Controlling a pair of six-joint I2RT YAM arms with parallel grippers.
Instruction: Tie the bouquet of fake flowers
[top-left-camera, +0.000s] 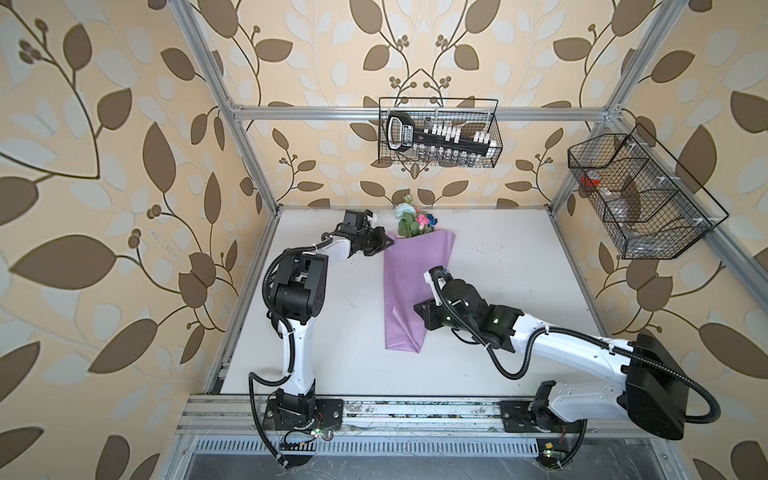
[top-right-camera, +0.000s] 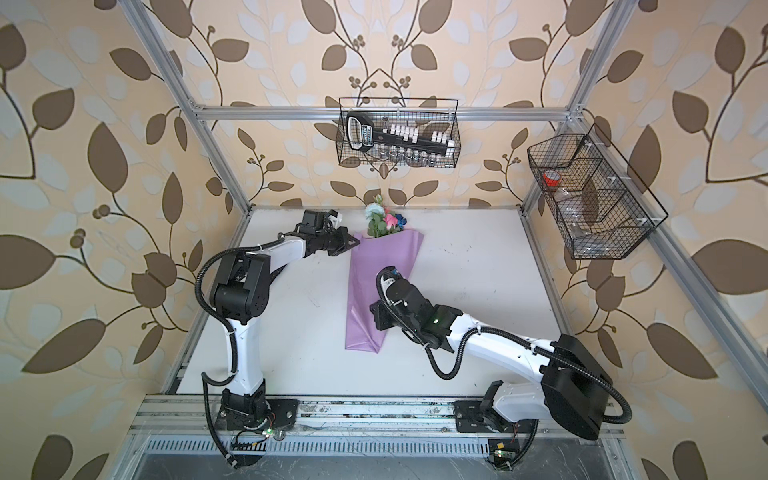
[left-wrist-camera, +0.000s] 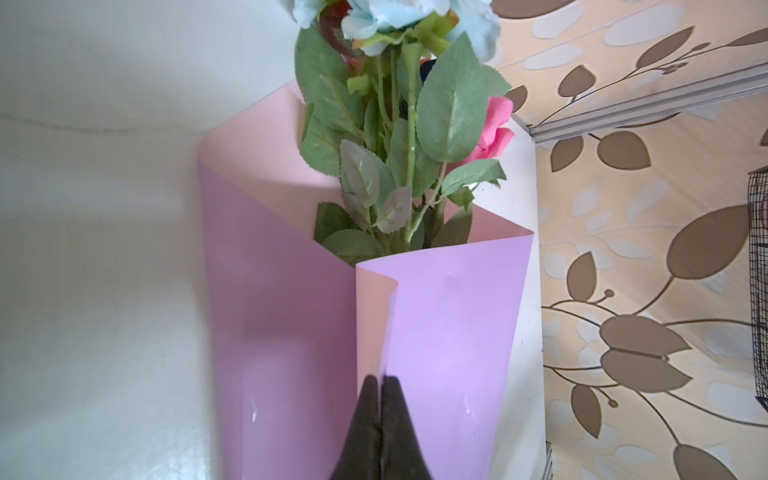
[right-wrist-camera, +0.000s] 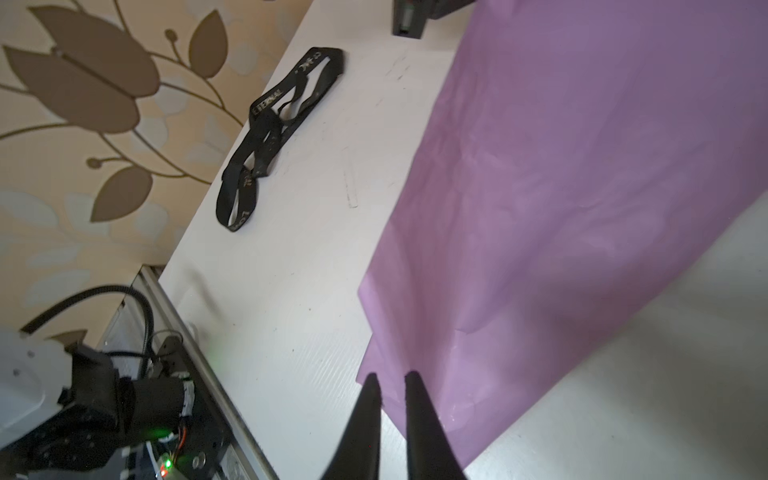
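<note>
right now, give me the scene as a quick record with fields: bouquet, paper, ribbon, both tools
bouquet of fake flowers: lying on the white table, blooms toward the back wall
wrapping paper: lilac, folded around the stems, not tied
black ribbon: loose on the table, apart from the paper; seen in the right wrist view, with a bit also showing beside the left arm in the top right external view
left tool: shut on the paper's overlapping edge, at the bloom end
right tool: tips slightly apart at the paper's bottom corner
tie: not yet done

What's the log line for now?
left gripper: shut on wrapping paper | right gripper: narrowly open at paper's edge | ribbon: loose on table, bouquet untied
</note>
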